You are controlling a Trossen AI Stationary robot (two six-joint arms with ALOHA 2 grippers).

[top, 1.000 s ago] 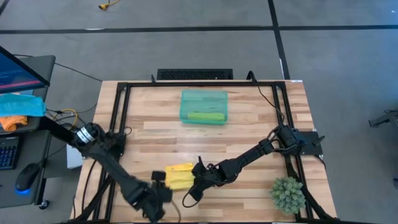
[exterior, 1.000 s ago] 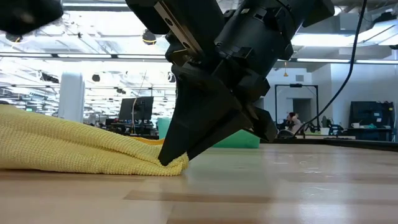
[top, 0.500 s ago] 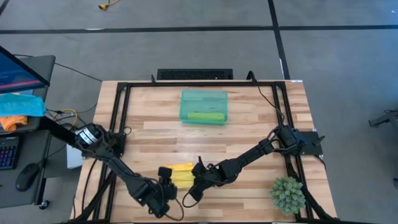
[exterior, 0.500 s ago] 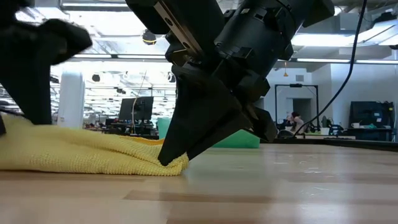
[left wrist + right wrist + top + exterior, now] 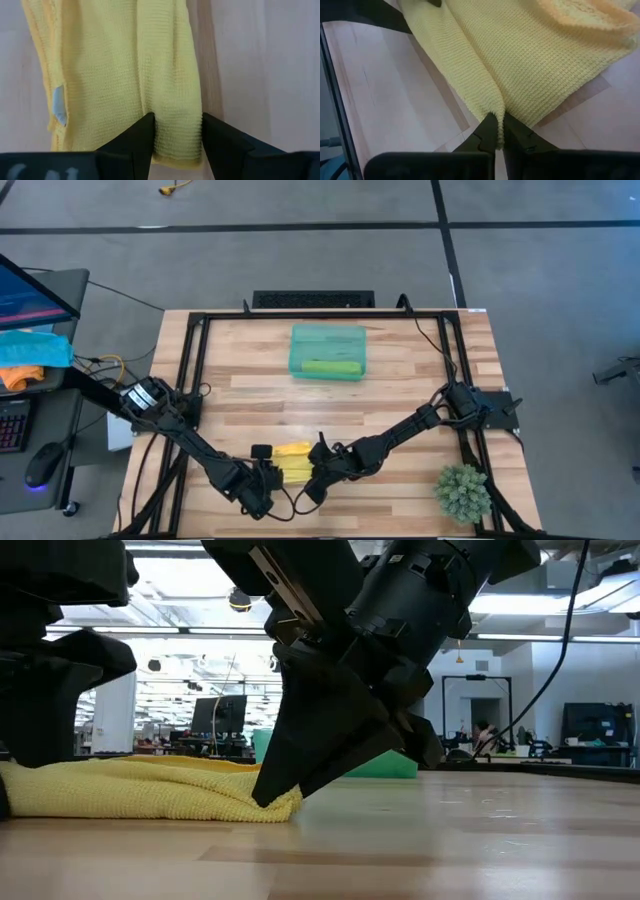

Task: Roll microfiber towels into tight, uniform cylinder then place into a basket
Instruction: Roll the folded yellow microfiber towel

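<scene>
Right gripper (image 5: 499, 131): we find its fingers pinched nearly together on a fold of the bright yellow knitted microfiber towel (image 5: 291, 462), near the table's front edge, left of centre. Left gripper (image 5: 176, 131): we note its fingers parted, straddling the opposite end of that towel. Wooden slatted table (image 5: 400, 375). Translucent teal-green plastic basket (image 5: 328, 350): near the back edge, holding a rolled lime green towel (image 5: 330, 367). Small green plant (image 5: 463, 491): front right corner.
</scene>
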